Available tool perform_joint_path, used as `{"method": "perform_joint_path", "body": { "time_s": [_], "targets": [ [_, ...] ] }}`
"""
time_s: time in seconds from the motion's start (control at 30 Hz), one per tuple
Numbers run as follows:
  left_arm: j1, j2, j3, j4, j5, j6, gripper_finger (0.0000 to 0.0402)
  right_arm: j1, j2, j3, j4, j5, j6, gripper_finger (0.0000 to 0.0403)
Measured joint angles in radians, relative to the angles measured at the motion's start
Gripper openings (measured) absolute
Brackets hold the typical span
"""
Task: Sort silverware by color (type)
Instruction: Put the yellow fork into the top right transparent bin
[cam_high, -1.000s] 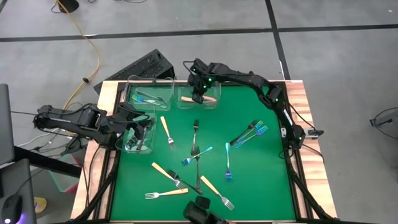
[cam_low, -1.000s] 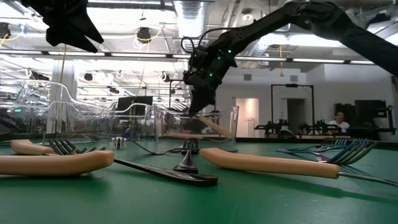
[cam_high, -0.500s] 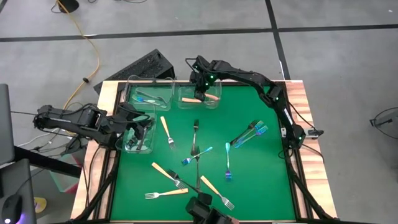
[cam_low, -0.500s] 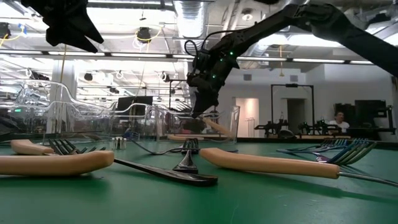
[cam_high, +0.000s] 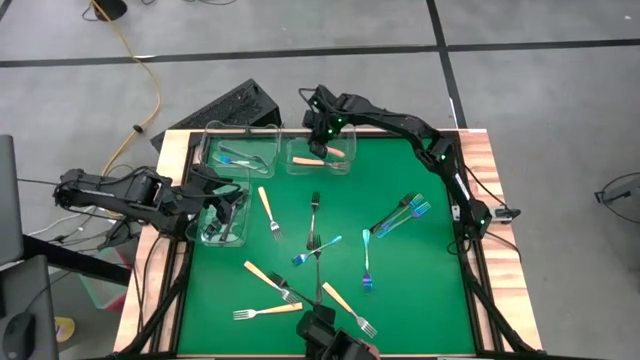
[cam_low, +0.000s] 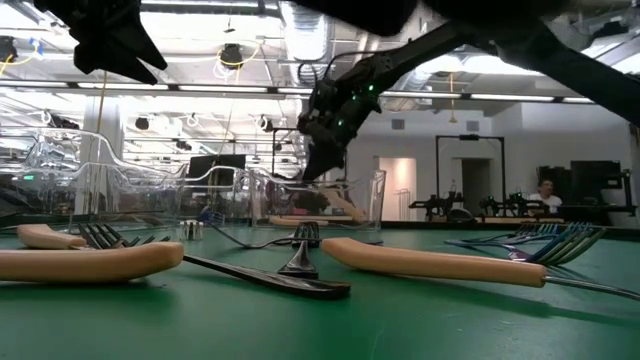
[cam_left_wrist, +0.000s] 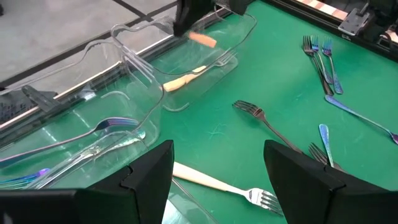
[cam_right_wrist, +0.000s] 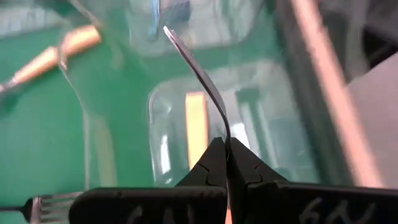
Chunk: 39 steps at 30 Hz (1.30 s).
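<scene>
My right gripper (cam_high: 322, 140) hangs over the far middle clear bin (cam_high: 320, 158), shut on a tan-handled fork (cam_left_wrist: 202, 39). Another tan-handled fork (cam_left_wrist: 183, 79) lies flat on this bin's floor. My left gripper (cam_high: 214, 214) is open and waits above the left bin (cam_high: 222, 215), which holds dark forks. Blue-iridescent forks (cam_high: 240, 157) lie in the far left bin. Loose on the green mat are tan-handled forks (cam_high: 268, 210), blue ones (cam_high: 400, 215) and dark ones (cam_high: 313, 215). My right gripper pinches the fork's thin silver neck (cam_right_wrist: 225, 142) between its two fingertips, coming from above. The silver part curves away past the fingers (cam_right_wrist: 186, 56). The tan handle (cam_low: 345, 206) slants down inside the bin. Whether its end touches the bin floor cannot be told.
The bins stand along the mat's far and left sides. Forks lie crossed in a heap (cam_high: 315, 260) at mid-table, with more tan ones near the near edge (cam_high: 350, 312). A wooden frame (cam_high: 480, 150) borders the mat. A dark device (cam_high: 325, 335) sits at the near edge.
My right gripper has edged slightly toward the table's far edge over the middle bin, staying shut on the tan-handled fork, whose handle shifted with it.
</scene>
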Motion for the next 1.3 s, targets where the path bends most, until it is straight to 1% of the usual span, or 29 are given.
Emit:
{"method": "perform_joint_path", "body": {
  "time_s": [0.1, 0.17, 0.33, 0.4, 0.5, 0.6, 0.7, 0.8, 1.1, 1.3],
  "targets": [
    [0.000, 0.000, 0.000, 0.000, -0.001, 0.000, 0.0234, 0.002, 0.048, 0.036, -0.023, -0.017, 0.010, 0.0006],
    [0.000, 0.000, 0.000, 0.000, -0.001, -0.001, 0.0234, 0.004, 0.076, 0.076, -0.071, -0.024, 0.010, 0.0006],
    [0.000, 0.000, 0.000, 0.000, -0.001, -0.001, 0.0234, 0.006, 0.172, 0.224, -0.138, -0.024, 0.022, 0.0006],
    [0.000, 0.000, 0.000, 0.000, -0.001, -0.006, 0.0234, 0.006, 0.174, 0.208, -0.108, -0.037, 0.043, 0.0005],
    [0.000, 0.000, 0.000, 0.000, -0.001, -0.015, 0.0234, -0.004, 0.168, 0.205, -0.106, -0.038, 0.060, 0.0005],
    [0.000, 0.000, 0.000, 0.000, -0.001, -0.016, 0.0234, -0.016, 0.164, 0.206, -0.107, -0.064, 0.087, 0.0006],
    [0.000, 0.000, 0.000, 0.000, -0.001, -0.016, 0.0234, -0.022, 0.165, 0.205, -0.111, -0.062, 0.107, 0.0021],
    [0.000, 0.000, 0.000, 0.000, -0.004, -0.016, 0.0234, -0.024, 0.165, 0.205, -0.110, -0.063, 0.109, 0.0030],
    [0.000, 0.000, 0.000, 0.000, -0.005, -0.027, 0.0234, -0.021, 0.165, 0.205, -0.107, -0.058, 0.108, 0.0024],
    [0.000, 0.000, 0.000, 0.000, -0.005, -0.028, 0.0234, -0.021, 0.165, 0.205, -0.106, -0.051, 0.100, 0.0045]
  ]
}}
